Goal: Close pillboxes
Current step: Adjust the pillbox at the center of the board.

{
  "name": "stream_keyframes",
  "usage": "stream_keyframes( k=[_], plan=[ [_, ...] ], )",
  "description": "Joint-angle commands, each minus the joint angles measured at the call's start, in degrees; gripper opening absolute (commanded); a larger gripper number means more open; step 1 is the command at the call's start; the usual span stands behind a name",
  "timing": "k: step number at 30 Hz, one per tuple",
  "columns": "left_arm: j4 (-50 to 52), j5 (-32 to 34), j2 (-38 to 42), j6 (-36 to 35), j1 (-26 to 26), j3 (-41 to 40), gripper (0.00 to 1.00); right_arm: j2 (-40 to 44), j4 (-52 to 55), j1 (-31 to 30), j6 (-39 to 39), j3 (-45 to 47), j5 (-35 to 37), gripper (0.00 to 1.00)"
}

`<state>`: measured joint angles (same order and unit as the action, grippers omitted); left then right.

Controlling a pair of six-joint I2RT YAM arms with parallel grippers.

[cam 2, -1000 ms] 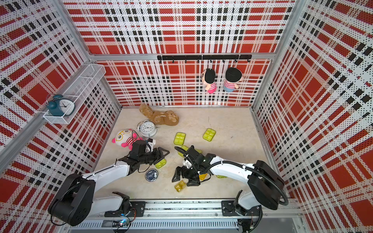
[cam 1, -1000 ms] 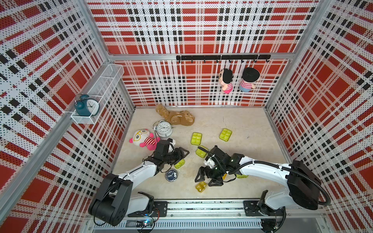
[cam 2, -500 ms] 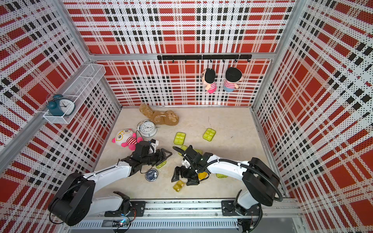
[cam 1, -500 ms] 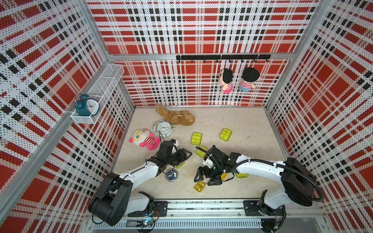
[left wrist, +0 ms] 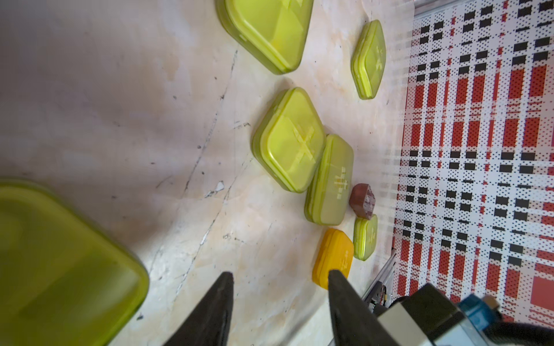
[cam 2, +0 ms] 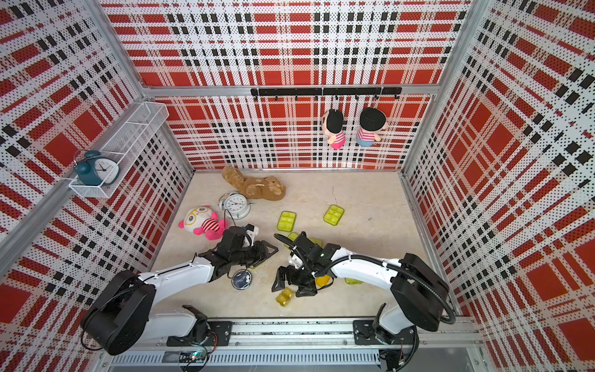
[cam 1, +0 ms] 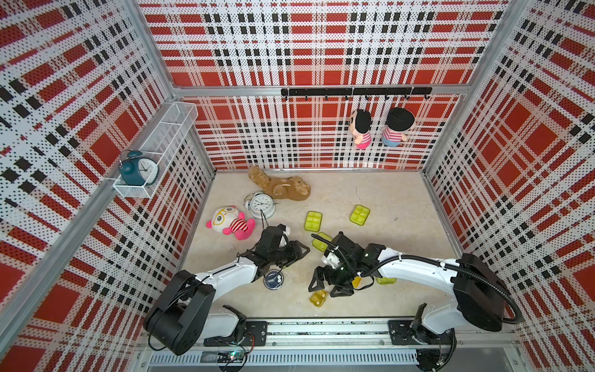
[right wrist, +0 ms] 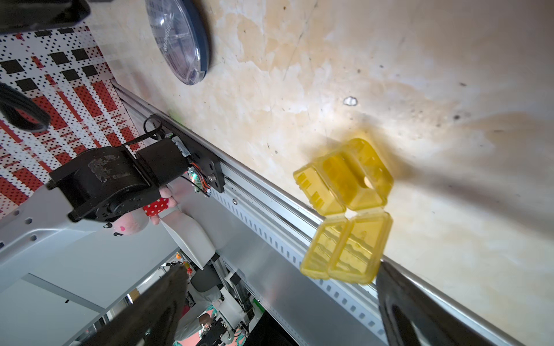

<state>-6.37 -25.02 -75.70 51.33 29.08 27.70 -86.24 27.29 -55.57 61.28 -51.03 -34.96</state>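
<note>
The right gripper (cam 1: 328, 286) hangs low over the tabletop (cam 1: 386, 193), jaws spread wide with nothing in them; the small amber pillbox (right wrist: 344, 209) lies just before its fingertips near the front rail, lid thrown open; the left gripper (left wrist: 280, 272) is roughly half open and empty too, a lime-green pillbox (left wrist: 60, 263) blurred close beside it; the round navy pillbox (cam 1: 272, 279) lies by the left arm; two closed green pillboxes (cam 1: 313, 221) sit farther back.
</note>
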Motion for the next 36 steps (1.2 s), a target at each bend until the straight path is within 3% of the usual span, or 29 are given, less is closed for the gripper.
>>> stream_keyframes(
  k=[1,7,12,27,36],
  plan=[
    [1.4,0.8,1.5,-0.7,1.2,0.5,0.42,-2.2,-1.8,-0.4,-1.0,-2.7,-0.3,1.0],
    [6.2,1.3,4.4,-1.7,3.4,-1.1,0.11,-4.8,-1.8,-0.5,-2.2,-4.8,-0.7,1.0],
    [9.6,2.2,6.2,-2.7,4.8,-2.1,0.0,-6.9,-2.1,-0.5,-3.2,-5.7,-1.1,1.0],
    [22.4,2.9,10.9,-4.5,7.2,-4.3,0.0,-7.9,-1.4,-0.4,-4.6,-7.7,-1.0,1.0],
    [22.5,1.2,13.7,-0.1,10.8,-7.9,0.0,-7.3,-2.7,-0.5,-4.0,-6.6,-1.3,1.0]
  ],
)
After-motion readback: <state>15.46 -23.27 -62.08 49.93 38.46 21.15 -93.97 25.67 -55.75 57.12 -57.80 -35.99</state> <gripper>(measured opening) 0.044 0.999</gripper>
